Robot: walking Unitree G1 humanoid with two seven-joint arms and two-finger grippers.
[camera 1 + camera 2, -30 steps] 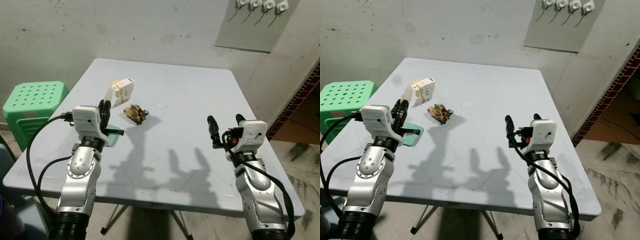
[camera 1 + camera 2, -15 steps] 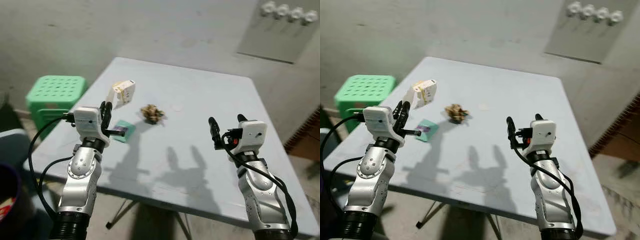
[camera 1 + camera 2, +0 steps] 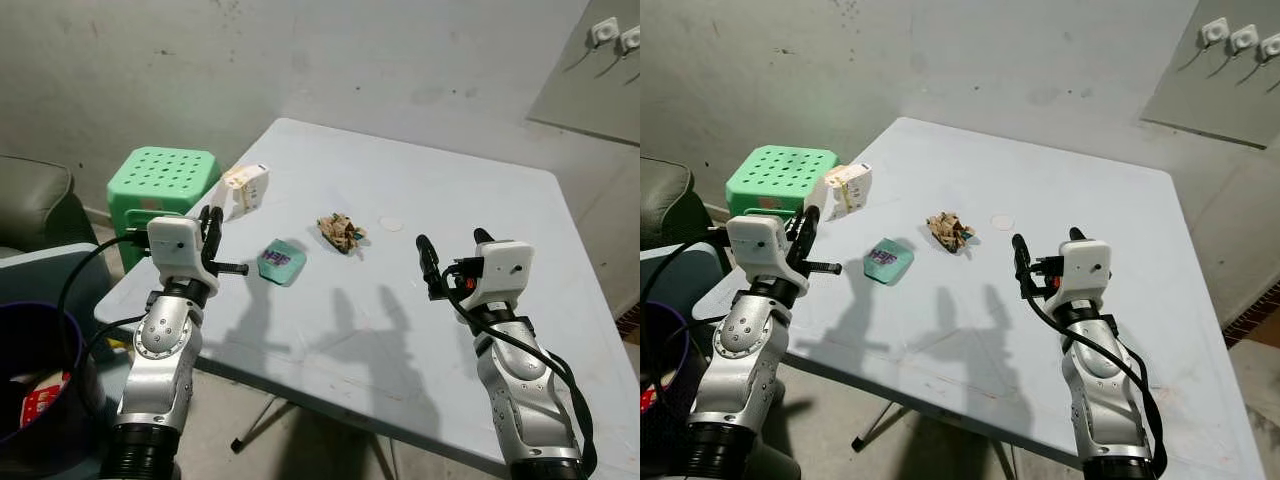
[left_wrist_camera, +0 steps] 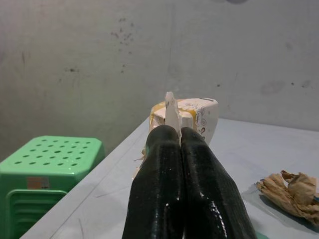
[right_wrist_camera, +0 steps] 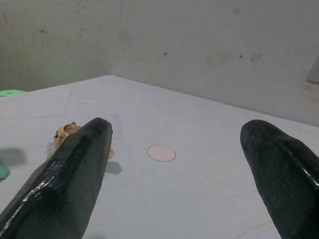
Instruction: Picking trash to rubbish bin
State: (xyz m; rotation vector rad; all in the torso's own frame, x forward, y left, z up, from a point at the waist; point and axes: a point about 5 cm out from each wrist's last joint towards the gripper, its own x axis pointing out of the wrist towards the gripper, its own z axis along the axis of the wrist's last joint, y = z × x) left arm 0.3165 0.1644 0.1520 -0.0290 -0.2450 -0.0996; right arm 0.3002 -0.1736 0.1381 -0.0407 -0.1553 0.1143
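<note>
Writing on the white carton [image 3: 246, 187], pinched by left gripper [image 3: 212, 222], is unreadable; right gripper [image 3: 452, 248] gapes wide.

Purple bin [image 3: 30, 380] cut by frame edge

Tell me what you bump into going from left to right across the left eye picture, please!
Purple bin → green stool → left hand pinching the white carton → teal packet → crumpled brown paper → small round disc → right hand, open.
</note>
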